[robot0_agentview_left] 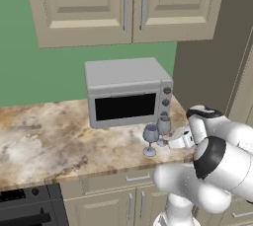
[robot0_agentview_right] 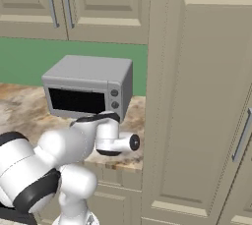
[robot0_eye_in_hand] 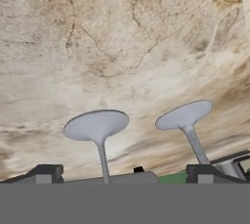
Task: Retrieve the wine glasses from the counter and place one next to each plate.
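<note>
Two wine glasses stand upright on the counter (robot0_agentview_left: 54, 136), a tan-brown marbled stone top with pale veining and darker rust patches. The nearer wine glass (robot0_agentview_left: 150, 140) sits at about 7 o'clock from the farther wine glass (robot0_agentview_left: 163, 130); their bowls look just beside each other, and whether they touch cannot be told. Both are translucent grey-blue, with rounded bowls, thin stems and round flat feet. In the hand view their feet show as two smooth pale discs, one foot (robot0_eye_in_hand: 96, 124) at roughly 7 o'clock of centre and the other foot (robot0_eye_in_hand: 184, 114) at 4 o'clock, with the stems running to the lower edge where the bowls are cut off.

Behind the glasses, at 11 o'clock, stands a boxy matte grey microwave (robot0_agentview_left: 127, 92) with a dark glossy door window and round knobs down its right side. Beige panelled wall cabinets (robot0_agentview_left: 123, 5) hang above against a green wall, and panelled doors with slim metal handles run under the counter.

The gripper (robot0_eye_in_hand: 124, 173) has its dark fingertips spread wide, only the left stem between them and the right stem running behind the right fingertip, gripping nothing. In the right base view the glasses are hidden behind the white arm (robot0_agentview_right: 74, 143).
</note>
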{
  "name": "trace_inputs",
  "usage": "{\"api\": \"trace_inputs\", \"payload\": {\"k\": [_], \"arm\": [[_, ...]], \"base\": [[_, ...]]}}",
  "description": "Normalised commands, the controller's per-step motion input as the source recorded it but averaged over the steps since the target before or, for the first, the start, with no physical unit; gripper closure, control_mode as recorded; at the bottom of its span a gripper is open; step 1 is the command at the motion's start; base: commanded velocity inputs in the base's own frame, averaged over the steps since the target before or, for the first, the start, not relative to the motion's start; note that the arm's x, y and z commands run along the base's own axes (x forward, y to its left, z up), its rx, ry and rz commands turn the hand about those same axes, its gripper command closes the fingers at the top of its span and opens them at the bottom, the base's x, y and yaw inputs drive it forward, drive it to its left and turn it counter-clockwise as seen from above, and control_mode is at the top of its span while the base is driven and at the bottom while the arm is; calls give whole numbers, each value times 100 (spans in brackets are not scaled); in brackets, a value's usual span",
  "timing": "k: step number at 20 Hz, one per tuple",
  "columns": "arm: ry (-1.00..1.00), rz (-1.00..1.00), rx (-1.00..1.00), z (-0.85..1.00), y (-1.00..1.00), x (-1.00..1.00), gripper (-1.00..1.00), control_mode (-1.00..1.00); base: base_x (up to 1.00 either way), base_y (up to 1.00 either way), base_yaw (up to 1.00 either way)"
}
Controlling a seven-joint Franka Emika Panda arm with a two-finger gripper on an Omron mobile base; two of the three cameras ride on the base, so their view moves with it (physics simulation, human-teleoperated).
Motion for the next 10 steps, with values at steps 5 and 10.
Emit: {"api": "trace_inputs", "payload": {"k": [5,10], "arm": [[0,0,0,-11,22,14,-100,-100],[0,0,0,-7,8,12,-100,-100]], "base": [[0,0,0],[0,0,0]]}}
